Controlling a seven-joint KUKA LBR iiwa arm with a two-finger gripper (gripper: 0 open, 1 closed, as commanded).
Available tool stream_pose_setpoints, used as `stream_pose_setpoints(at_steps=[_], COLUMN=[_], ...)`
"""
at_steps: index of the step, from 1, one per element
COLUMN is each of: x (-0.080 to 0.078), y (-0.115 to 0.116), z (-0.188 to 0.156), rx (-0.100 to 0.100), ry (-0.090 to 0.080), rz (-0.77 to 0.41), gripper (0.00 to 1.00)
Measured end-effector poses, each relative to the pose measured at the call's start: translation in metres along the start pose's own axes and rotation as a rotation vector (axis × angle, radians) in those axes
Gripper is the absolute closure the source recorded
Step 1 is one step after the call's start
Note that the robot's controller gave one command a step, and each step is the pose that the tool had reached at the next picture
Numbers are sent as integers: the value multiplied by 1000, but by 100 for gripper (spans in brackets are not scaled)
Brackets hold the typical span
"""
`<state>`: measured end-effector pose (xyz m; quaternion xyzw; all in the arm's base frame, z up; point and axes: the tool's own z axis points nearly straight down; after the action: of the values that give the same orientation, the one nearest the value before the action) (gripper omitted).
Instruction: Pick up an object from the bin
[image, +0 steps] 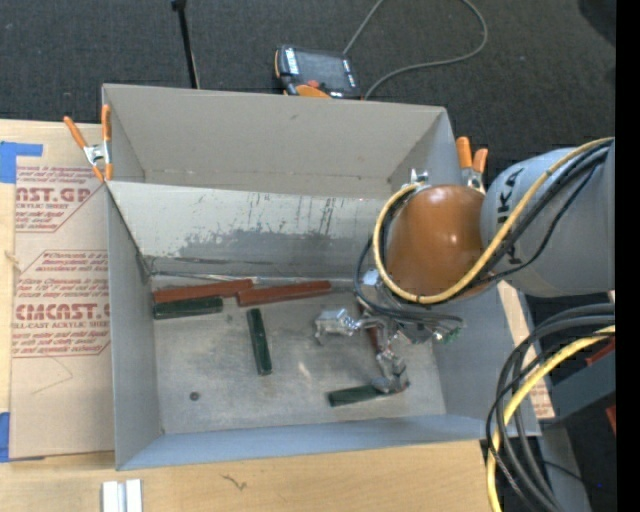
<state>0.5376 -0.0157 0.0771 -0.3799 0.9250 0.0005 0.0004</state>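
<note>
Grey metal bin (130, 330), fingers (397, 378) at right end of dark green bar (352, 397), open or clenched unclear.

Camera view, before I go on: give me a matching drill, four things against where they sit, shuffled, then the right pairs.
Things:
1. reddish-brown sticks
2. gripper
3. dark green stick pointing front to back
4. orange wrist cover

Places:
a. middle of the bin floor
b. highest up, at the right
c. along the foot of the back wall
d. low at the front right, beside a crosswise green stick

Pairs: 1-c; 2-d; 3-a; 4-b.
</note>
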Motion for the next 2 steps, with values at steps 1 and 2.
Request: stream_pose_setpoints(at_steps=[1,2], x=[52,37], y=[14,32], z=[-66,10], rx=[2,1], ry=[0,-4], rz=[68,3], gripper=[0,0])
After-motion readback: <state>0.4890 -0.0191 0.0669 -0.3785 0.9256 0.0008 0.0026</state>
